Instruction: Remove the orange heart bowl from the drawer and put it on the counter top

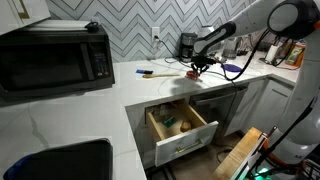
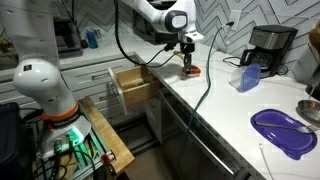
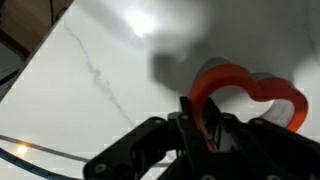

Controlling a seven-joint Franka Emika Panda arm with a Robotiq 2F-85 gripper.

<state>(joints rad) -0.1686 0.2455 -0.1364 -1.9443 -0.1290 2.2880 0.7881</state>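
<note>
One small orange-red heart-shaped bowl is being released at its rim by our gripper, low over the smooth white grey-veined stone tabletop. We are not seeing whether it is touching. Well apart, the wide white-fronted wooden drawer is standing open.

Surface is bare and white to one side of the bowl in the wrist view; open pass there. Gripper sits over the bowl, jaws opening around its near rim. In an exterior view, a utensil lies near, toward the microwave. Coffee maker stands just behind, by the wall. Drawer is open below the edge, jutting into the aisle. Blue-lidded tub and purple plate are well apart along the surface, with an open stretch between them and the bowl.
</note>
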